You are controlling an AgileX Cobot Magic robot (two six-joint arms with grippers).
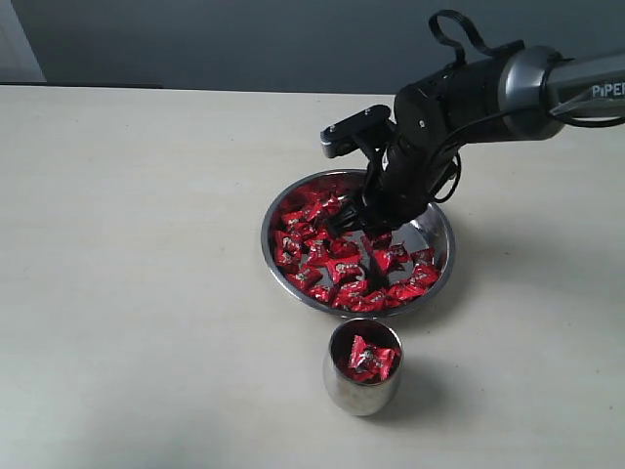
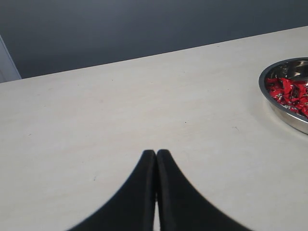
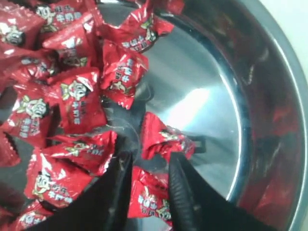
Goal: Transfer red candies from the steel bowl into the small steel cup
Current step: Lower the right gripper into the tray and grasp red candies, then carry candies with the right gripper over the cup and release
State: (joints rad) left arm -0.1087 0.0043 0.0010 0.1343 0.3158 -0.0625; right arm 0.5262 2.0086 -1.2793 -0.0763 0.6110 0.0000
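The steel bowl [image 1: 430, 237] sits mid-table with many red candies [image 1: 317, 249] heaped on its left side. My right gripper [image 1: 357, 221] reaches down into the bowl. In the right wrist view its jaws [image 3: 149, 161] stand a candy's width apart, opening over a red candy [image 3: 150, 198] just above the bowl floor [image 3: 202, 103]. The small steel cup [image 1: 361, 393] stands upright in front of the bowl and holds a few red candies [image 1: 372, 359]. My left gripper [image 2: 156, 153] hovers over bare table, shut and empty, with the bowl rim [image 2: 284, 118] off to one side.
The pale table [image 1: 146, 274] spreads wide to the left of the bowl and cup. A dark wall runs along the table's far edge [image 1: 195, 90]. The right arm [image 1: 508, 88] slants over the bowl's back right.
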